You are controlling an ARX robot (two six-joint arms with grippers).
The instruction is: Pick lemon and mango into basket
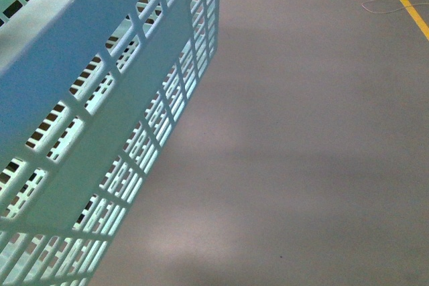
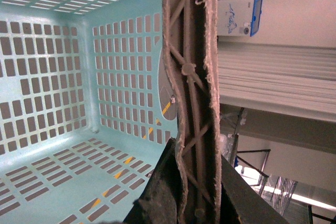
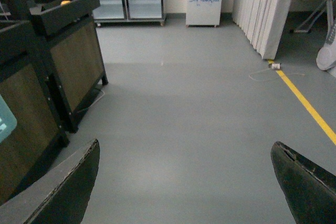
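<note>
The basket (image 1: 80,51) runs off the front view's left, top and bottom edges, and its slotted wall hides most of the inside. In the left wrist view the brown handle (image 2: 194,93) is cut at top and bottom and covers part of the basket's side. The left tool (image 2: 197,150) runs off the bottom edge. Only 2 finger ends of the right tool (image 3: 185,144) show. An orange thing (image 3: 65,2) on the dark stand (image 3: 68,17) is too small to name.

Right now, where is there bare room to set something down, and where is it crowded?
Bare: inside the basket, bordered by its slotted walls; the floor between basket and yellow line. Crowded: the handle, clamped by the left gripper; the dark stands near the right gripper.
</note>
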